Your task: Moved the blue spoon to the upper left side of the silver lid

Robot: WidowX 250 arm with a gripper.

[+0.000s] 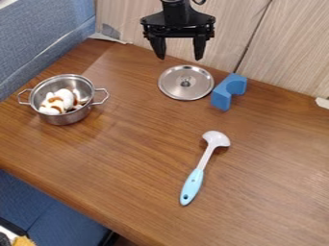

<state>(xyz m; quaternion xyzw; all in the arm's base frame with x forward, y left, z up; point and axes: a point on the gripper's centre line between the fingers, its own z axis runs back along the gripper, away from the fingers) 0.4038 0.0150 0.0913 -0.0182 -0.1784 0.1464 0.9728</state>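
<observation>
Camera view: the gripper [179, 54] is above the lid [185, 82], fingers spread wide, holding nothing; fingertip clearance from the wall [270, 53] is hard to judge. The spoon [201, 168] lies on the table [116, 158], in front of the lid.

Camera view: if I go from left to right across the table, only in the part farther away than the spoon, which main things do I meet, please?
Steel pot with white and brown pieces inside → round silver lid → blue block with a curved notch.
</observation>
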